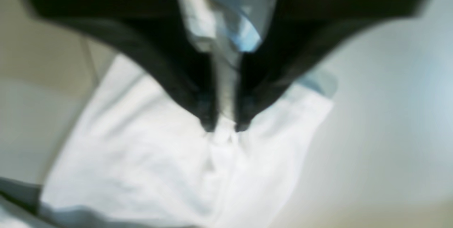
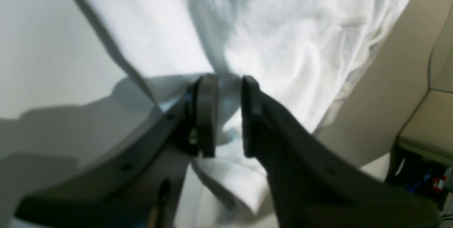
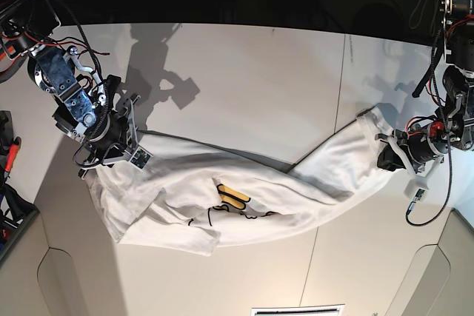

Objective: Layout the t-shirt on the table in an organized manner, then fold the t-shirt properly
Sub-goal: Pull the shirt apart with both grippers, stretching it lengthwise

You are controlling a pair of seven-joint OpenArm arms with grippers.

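The white t-shirt (image 3: 296, 183) is stretched in a long, rumpled band across the table (image 3: 244, 72), with a bit of yellow-orange print (image 3: 235, 197) showing near its middle. My right gripper (image 3: 111, 155) at the base view's left is part open over one end. In the right wrist view its pads (image 2: 207, 114) stand apart over the t-shirt (image 2: 283, 26). My left gripper (image 3: 390, 155) at the right holds the other end. In the blurred left wrist view that gripper (image 1: 223, 129) is shut on a bunch of the t-shirt (image 1: 141, 157).
A thin dark seam (image 3: 345, 64) crosses the table right of centre. The near table edge has rounded cut-outs (image 3: 63, 286). Dark clutter and a red-handled tool (image 3: 11, 155) sit past the left edge. Cables (image 3: 429, 205) hang by the left arm.
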